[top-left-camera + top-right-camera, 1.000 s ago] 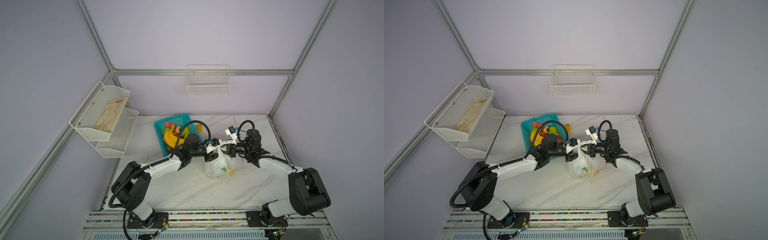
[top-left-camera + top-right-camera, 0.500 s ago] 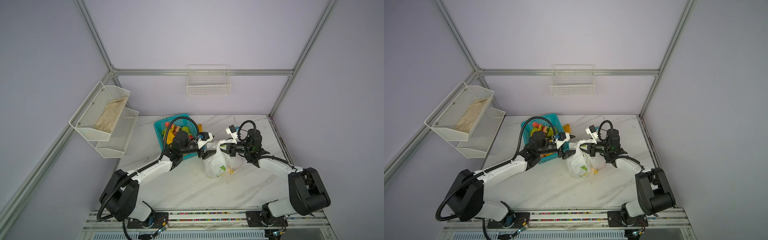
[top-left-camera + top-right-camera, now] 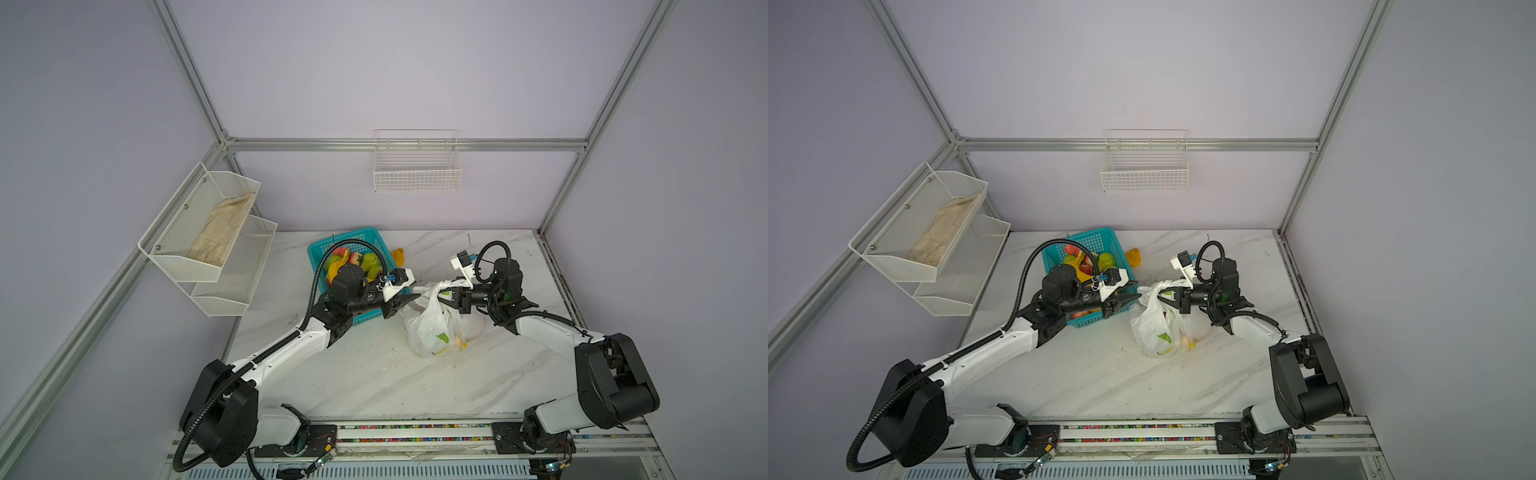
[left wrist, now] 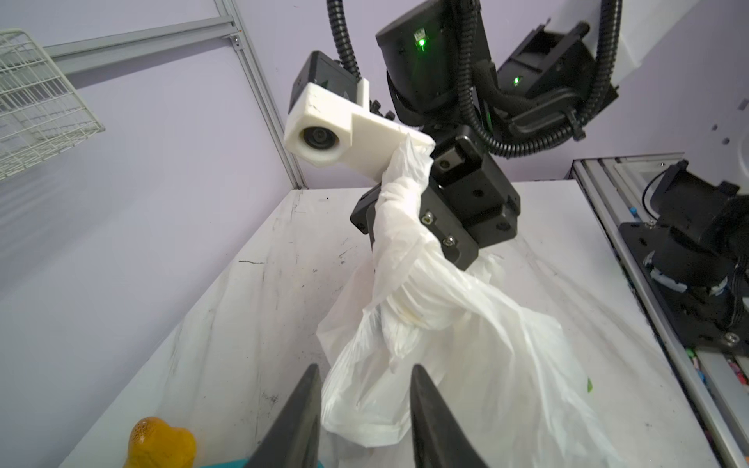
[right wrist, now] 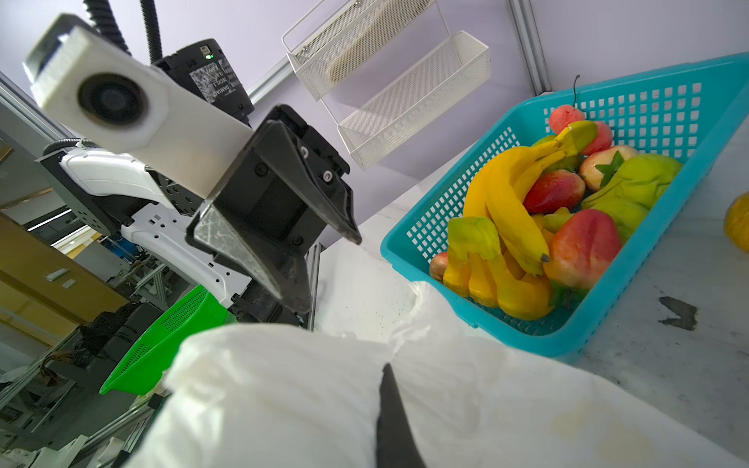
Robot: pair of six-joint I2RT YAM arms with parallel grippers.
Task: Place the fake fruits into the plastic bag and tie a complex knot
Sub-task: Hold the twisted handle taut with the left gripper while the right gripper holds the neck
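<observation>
Obs: left gripper point(image 3: 415, 297) is drawing back leftward from the plastic bag point(image 3: 432, 328). A second ago it was at the handles beside the right gripper point(image 3: 452, 297). Half a second ago it was still at the bag's upper left with jaws wide. Now its tips are backed off just left of the bag's upper left flank, jaws narrowing.

Reading this as a re-grasp during the tying. Loading is looking set aside: most fake fruits point(image 5: 527, 210) are lying in the basket by the desk's rear edge, one orange piece point(image 4: 160, 441) is sitting on the desk just beside it, and only a few are showing through the bag's skin.

Jaws: the left ones are standing partly open, framing a fold of bag film in the left wrist view; the pads are not pinching it. The right ones are clamping shut on the twisted handle strips point(image 4: 409, 259), holding the bag's neck up. The bag is sitting about mid-desk, slightly right of centre. The knot is looking unfinished.
</observation>
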